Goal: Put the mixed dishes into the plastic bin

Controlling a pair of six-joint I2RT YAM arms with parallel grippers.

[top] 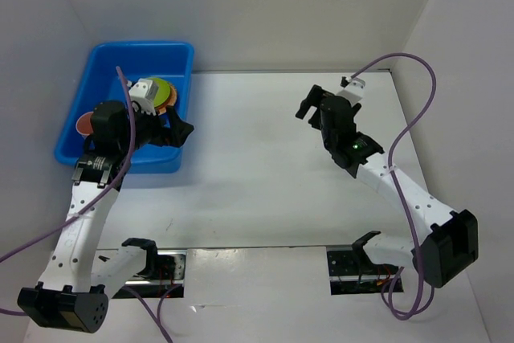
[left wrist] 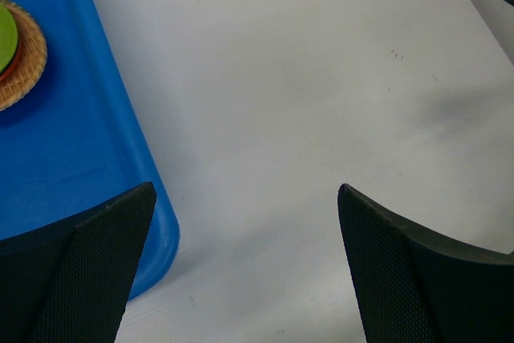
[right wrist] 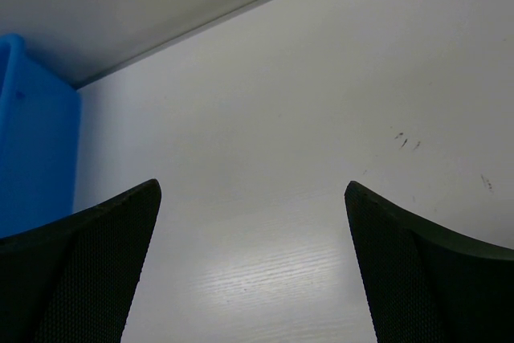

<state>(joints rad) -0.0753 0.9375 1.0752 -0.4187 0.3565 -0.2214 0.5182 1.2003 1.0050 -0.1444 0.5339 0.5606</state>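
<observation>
Top external: left arm (top: 112, 122) blocked part of the large bright blue plastic bin (top: 144, 46), far left. Inside, woven tan round plate (left wrist: 30, 66) sat under lime green plate (left wrist: 5, 34), both cropped. Left gripper (left wrist: 245, 198), right gripper (right wrist: 253, 190): fingers were wide, empty.

I run two arms built alike. The left arm (top: 80, 214) and the right arm (top: 409, 194) have white links with rows of small dark screw holes along the edges, joined by black joint housings. A purple cable (top: 401, 55) trails alongside each. The left arm carries a round black-and-white label (top: 96, 164), and the right shows a small green light (top: 354, 147). Each wrist bears a white camera block (top: 147, 91). The left gripper (left wrist: 241, 271) and right gripper (right wrist: 249, 271) are black, their fingers (right wrist: 88, 271) broad, curved-edged and faced with fine mesh texture. The boxy motor housings (top: 64, 311) are black.
</observation>
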